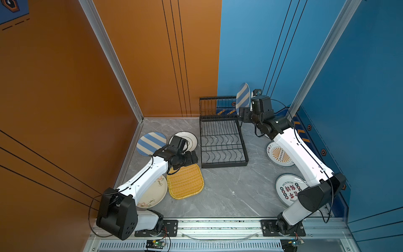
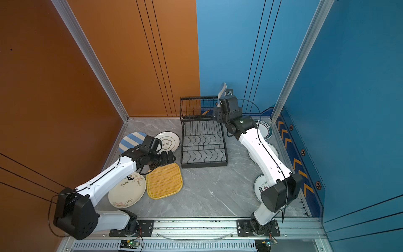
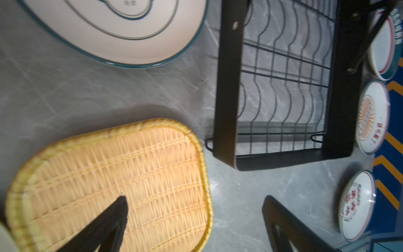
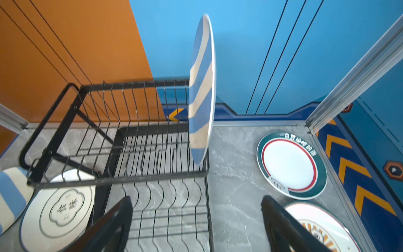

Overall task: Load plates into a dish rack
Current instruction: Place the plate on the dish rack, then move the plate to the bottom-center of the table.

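dish rack [image 1: 224,165]: matt black metal wire | upright striped plate [image 4: 201,87]: glossy glaze | woven plate [image 3: 113,174]: rough weave | bench [image 1: 229,192]: smooth, marbled

Grey marbled tabletop [image 1: 229,192] with black dish rack [image 1: 224,165], yellow woven plate [image 1: 185,182], several flat plates [image 1: 279,156]

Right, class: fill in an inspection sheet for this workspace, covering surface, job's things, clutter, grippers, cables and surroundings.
Surface: grey marbled tabletop, bare between plates.
Job's things: dish rack holds the upright striped plate in its upper tier's end slot. Flat on the left arm's side: flat striped plate, teal-rimmed plate, yellow woven plate, cream plate. Flat on the right arm's side: green-rimmed plate, sunburst plate, red-lettered plate.
Clutter: nothing seen.
Grippers: left gripper, fingers spread, empty, above the woven plate's edge; right gripper spread, empty, apart from the upright plate.
Cables: black cables run along both arms.
Surroundings: orange wall, blue wall, aluminium post.
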You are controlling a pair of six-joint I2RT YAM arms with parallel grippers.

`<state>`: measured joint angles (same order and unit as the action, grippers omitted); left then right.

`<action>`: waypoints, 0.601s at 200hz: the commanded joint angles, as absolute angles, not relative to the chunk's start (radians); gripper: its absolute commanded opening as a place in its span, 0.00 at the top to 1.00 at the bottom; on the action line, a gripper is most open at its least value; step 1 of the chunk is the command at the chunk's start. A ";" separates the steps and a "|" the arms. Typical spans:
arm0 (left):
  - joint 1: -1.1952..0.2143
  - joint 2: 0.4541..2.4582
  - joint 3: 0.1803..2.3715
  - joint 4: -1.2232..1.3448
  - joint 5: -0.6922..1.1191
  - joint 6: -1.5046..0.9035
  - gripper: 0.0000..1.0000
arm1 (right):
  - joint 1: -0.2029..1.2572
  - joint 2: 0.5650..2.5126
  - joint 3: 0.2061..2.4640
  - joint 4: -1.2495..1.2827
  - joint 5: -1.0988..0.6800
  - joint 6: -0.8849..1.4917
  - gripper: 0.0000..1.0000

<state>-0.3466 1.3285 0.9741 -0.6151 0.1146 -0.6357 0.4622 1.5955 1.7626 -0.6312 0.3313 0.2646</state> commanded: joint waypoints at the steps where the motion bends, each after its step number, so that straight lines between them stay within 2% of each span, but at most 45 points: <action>1: -0.292 1.315 0.951 -0.699 0.034 -0.610 0.06 | 0.480 1.515 1.671 -0.715 0.310 0.329 0.07; 35: -0.230 1.403 1.006 -0.700 0.049 -0.513 0.13 | 0.487 1.392 1.511 -0.738 0.286 0.388 0.07; 40: -0.227 1.422 1.019 -0.699 0.052 -0.500 0.18 | 0.488 1.376 1.488 -0.738 0.284 0.397 0.07; 55: -0.227 1.484 1.073 -0.698 0.054 -0.473 0.22 | 0.486 1.338 1.432 -0.741 0.277 0.409 0.07; 120: -0.224 1.721 1.248 -0.704 0.030 -0.360 0.38 | 0.483 1.242 1.307 -0.742 0.270 0.440 0.07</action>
<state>-0.2298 1.6608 1.1992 -0.6773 0.0521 -0.4225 0.4828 1.2831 1.3426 -0.7204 0.2832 0.4061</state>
